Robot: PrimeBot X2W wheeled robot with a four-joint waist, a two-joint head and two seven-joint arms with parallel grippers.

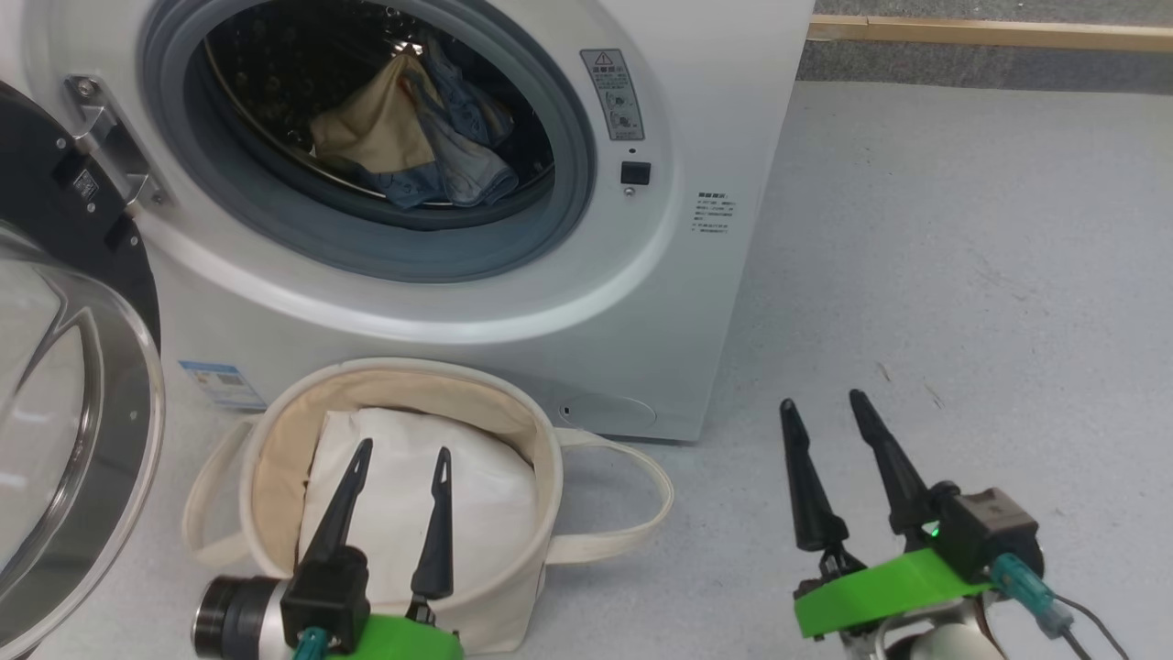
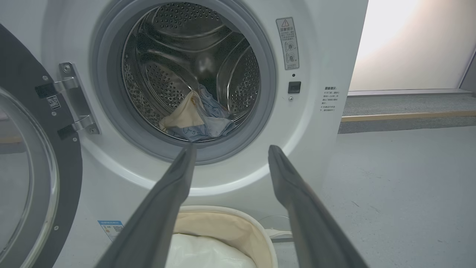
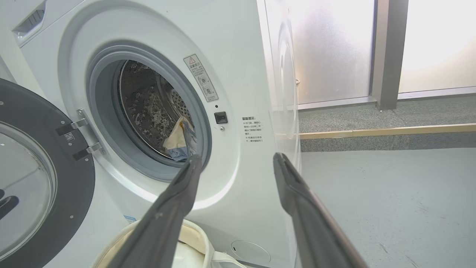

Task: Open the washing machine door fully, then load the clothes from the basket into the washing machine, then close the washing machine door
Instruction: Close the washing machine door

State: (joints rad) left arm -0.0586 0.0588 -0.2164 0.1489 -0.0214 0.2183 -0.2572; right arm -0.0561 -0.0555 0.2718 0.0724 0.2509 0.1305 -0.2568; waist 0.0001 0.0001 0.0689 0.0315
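The white washing machine point(image 1: 696, 137) stands with its round black door point(image 1: 55, 385) swung wide to the left. Light-blue and beige clothes point(image 1: 417, 137) lie inside the steel drum, also visible in the left wrist view as clothes point(image 2: 199, 119) and in the right wrist view as clothes point(image 3: 180, 141). The cream basket point(image 1: 284, 431) sits on the floor before the machine and holds a plain white bundle point(image 1: 412, 504). My left gripper point(image 1: 406, 449) hovers open over the basket, nothing between its fingers. My right gripper point(image 1: 823, 400) is open above bare floor right of the basket.
Grey floor point(image 1: 962, 275) stretches to the right of the machine. A wooden strip point(image 1: 990, 33) runs along the far edge of it. The basket's loop handles point(image 1: 641, 495) splay out on the floor at both sides.
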